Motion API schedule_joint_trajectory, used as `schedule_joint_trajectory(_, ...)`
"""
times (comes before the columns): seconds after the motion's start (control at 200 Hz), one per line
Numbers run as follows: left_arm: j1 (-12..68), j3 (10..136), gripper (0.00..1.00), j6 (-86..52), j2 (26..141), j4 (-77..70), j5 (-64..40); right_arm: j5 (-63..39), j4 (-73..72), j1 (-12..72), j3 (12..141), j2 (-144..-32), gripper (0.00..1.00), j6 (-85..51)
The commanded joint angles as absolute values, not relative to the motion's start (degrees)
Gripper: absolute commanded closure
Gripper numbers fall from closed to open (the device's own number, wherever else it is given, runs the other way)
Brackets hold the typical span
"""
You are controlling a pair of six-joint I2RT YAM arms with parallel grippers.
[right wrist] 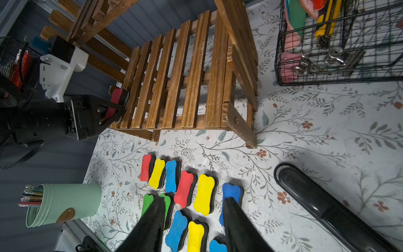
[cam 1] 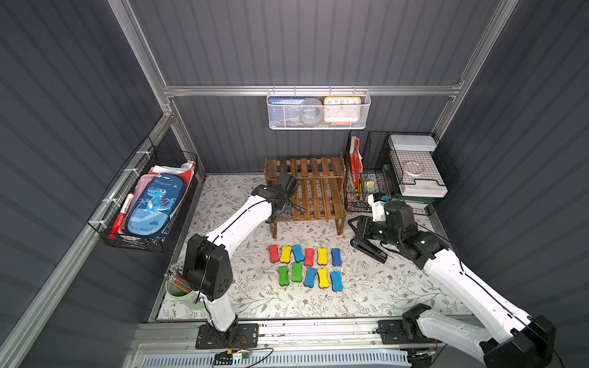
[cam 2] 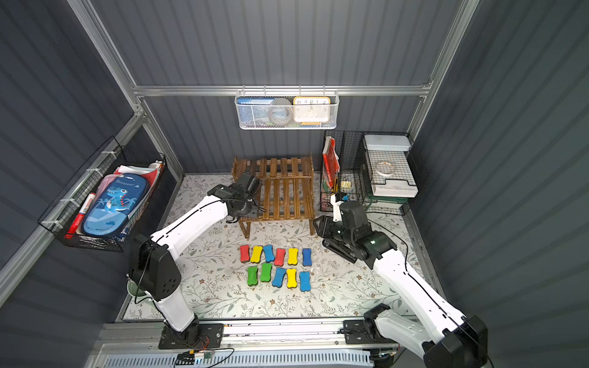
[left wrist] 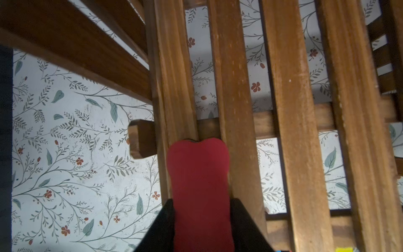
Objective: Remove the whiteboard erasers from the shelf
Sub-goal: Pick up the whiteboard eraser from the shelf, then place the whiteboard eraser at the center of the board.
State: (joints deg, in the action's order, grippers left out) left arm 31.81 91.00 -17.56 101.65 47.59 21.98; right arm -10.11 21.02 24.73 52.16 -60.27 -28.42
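Red eraser (left wrist: 199, 185), in left hand (left wrist: 202, 200), lies on shelf (left wrist: 290, 109) slats (stapler (right wrist: 327, 207) well apart).

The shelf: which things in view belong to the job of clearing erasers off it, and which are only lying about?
Job: shelf; red eraser on it, in the left gripper; eleven erasers on the table.
Lying about: stapler; pencil cup; wire organiser; mesh basket; dinosaur pencil case.

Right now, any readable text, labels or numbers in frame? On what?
"Dinosaur": blue pencil case.
"10 11 12 1 2": clock face.
Too blurred to read: blue box label, marker print, green cup tag.
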Motion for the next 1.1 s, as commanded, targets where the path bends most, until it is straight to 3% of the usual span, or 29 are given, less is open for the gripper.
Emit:
schedule_joint_trajectory(0.0,31.5,92.7,0.61,-17.4,100.4,48.5,22.2,-9.4,21.1,24.4,52.4,-59.6,0.52,-28.0)
schedule_joint_trajectory(0.38,34.1,88.0,0.60,-19.4,84.3,50.7,24.7,-9.7,21.0,24.3,52.5,-59.7,0.52,-28.2)
schedule_joint_trajectory(0.585,41.5,72.8,0.60,-27.7,73.7,52.7,27.5,-10.5,20.4,24.3,52.5,-60.3,0.52,-28.4)
schedule_joint_trajectory(0.79,43.6,55.0,0.61,-37.9,65.4,49.4,21.1,-10.5,20.2,24.2,52.5,-60.8,0.52,-28.4)
schedule_joint_trajectory(1.096,44.4,39.2,0.62,-42.0,65.1,38.6,14.2,-10.5,19.9,24.2,52.5,-61.5,0.52,-28.4)
